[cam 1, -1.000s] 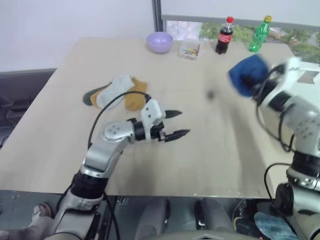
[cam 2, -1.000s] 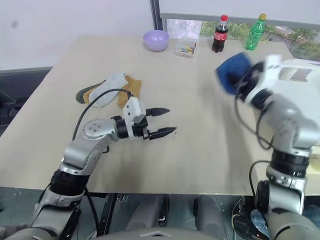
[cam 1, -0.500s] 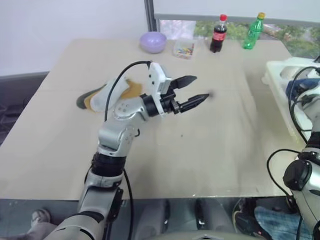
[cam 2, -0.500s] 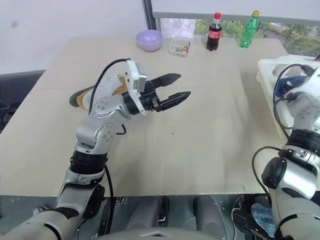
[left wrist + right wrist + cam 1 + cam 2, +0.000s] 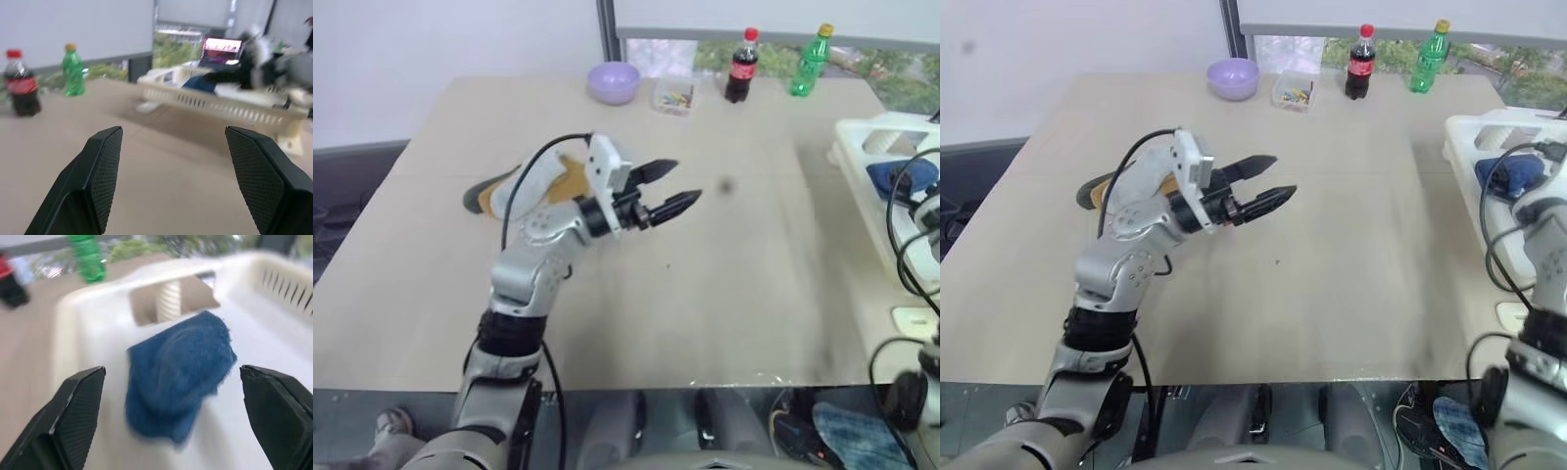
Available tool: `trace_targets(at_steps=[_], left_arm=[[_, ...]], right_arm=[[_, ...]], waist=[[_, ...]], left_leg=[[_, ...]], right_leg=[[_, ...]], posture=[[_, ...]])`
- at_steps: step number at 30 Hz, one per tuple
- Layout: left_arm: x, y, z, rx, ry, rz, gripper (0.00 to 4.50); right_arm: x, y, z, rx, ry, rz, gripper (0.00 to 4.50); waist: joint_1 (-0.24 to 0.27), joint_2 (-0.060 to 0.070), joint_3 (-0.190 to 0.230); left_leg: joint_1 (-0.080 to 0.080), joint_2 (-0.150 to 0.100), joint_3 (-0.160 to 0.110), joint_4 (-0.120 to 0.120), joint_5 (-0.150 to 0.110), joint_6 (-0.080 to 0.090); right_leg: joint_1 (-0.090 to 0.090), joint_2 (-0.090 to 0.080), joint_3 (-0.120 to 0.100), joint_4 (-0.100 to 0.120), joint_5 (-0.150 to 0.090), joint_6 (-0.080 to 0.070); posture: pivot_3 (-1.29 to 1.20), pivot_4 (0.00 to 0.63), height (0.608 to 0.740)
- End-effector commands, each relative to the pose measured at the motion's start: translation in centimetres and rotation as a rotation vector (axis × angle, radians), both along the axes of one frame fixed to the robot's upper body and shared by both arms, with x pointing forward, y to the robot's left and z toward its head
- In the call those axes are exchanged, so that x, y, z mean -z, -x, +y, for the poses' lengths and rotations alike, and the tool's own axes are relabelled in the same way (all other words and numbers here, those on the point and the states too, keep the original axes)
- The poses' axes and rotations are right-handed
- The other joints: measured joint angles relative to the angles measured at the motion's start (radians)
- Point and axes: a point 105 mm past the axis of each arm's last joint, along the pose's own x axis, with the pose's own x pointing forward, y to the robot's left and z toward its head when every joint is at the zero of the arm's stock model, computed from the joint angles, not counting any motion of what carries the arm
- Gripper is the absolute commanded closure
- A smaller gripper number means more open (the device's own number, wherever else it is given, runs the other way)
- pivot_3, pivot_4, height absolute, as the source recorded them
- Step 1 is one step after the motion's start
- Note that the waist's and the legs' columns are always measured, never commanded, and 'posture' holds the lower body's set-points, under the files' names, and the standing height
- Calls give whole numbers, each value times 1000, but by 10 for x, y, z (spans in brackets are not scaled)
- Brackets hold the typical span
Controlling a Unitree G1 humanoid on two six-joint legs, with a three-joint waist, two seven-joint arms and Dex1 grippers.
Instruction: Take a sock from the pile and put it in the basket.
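No lettering can be read anywhere except on the cola bottle's (image 5: 20,82) red label.

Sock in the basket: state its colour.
Blue; the sock in the basket shows best in the right wrist view.

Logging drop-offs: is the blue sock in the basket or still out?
In. The crumpled blue fabric sock lies inside the cream-white plastic basket, with the right claw open and apart from it.
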Motion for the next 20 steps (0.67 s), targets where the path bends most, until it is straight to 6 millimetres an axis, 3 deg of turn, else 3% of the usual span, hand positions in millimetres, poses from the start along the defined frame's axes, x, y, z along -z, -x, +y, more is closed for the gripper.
trace_targets(at_steps=[1, 4, 6, 8, 10, 13, 16, 20], left_arm=[[-5, 3, 21, -84, -23, -34, 939], [3, 6, 42, -144, -49, 7, 939], [11, 10, 57, -182, -71, 40, 939], [21, 16, 71, -212, -117, 70, 939], [32, 26, 87, -249, -144, 110, 939], [44, 47, 117, -311, -179, 179, 939], [52, 71, 137, -329, -236, 222, 939], [54, 86, 149, -346, -255, 246, 939]], right_arm=[[-32, 24, 43, -173, 194, -91, 18], [-36, 39, 95, -425, 227, -142, 18], [-23, 50, 129, -616, 248, -104, 18], [-3, 57, 143, -713, 243, -42, 18], [22, 66, 142, -772, 304, 48, 18], [50, 81, 122, -804, 340, 166, 18], [66, 91, 106, -823, 350, 231, 18], [73, 93, 102, -868, 372, 244, 18]], waist=[[-2, 0, 0], [-6, 0, 0], [-4, 0, 0], [-1, 0, 0], [5, 0, 0], [9, -2, 1], [4, -2, 1], [6, -2, 1]], left_leg=[[0, 0, 0, 0, 0, 0], [2, 1, 1, 0, 0, 0], [3, 4, 1, 1, 0, 0], [3, 4, 0, 1, 0, 0], [1, 3, -1, 1, 0, 0], [0, 1, 0, 1, -1, 1], [0, 2, 0, 1, -1, 1], [2, 3, -1, 1, -1, 0]], right_leg=[[0, 0, 0, 0, 0, 0], [0, 0, -1, 1, 0, 0], [1, 1, -1, 1, 0, 0], [1, 1, -2, 1, 0, 0], [1, 0, -2, 0, 0, 0], [1, -3, -2, -3, 0, 0], [1, -4, -1, -6, 0, 0], [2, -4, -1, -5, -3, -4]], posture=[[0, 150, 740], [0, 150, 740], [0, 150, 740], [0, 150, 740], [0, 150, 740], [0, 150, 740], [0, 150, 740], [0, 150, 740]])
